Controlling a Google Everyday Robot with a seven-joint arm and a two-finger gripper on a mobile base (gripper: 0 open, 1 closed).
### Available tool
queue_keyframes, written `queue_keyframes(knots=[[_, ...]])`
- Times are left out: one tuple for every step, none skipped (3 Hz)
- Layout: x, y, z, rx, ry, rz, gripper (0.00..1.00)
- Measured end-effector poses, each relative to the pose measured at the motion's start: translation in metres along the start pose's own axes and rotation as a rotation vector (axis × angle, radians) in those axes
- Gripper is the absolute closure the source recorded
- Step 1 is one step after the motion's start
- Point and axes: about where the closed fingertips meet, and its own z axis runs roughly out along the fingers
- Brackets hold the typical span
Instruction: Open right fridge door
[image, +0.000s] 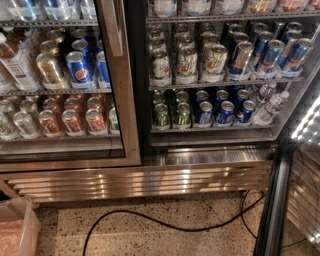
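Black cable (200, 230) snakes across the speckled floor (150, 243). At the near right edge, the right fridge door (273, 205) stands swung wide, seen edge-on. Beyond it, shelved cans (205, 113) lie exposed beside the shut left door (127, 110). The hand is out of view.

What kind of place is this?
Probably a shop or break-room drinks corner: a glass-door fridge stocked with rows of soda cans and water bottles, its right door standing open. The claw is out of view.
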Motion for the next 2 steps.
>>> queue_keyframes(knots=[[-0.070, 0.037, 0.017, -0.040, -0.201, -0.059, 0.00], [-0.099, 0.049, 0.022, -0.045, -0.276, -0.088, 0.00]])
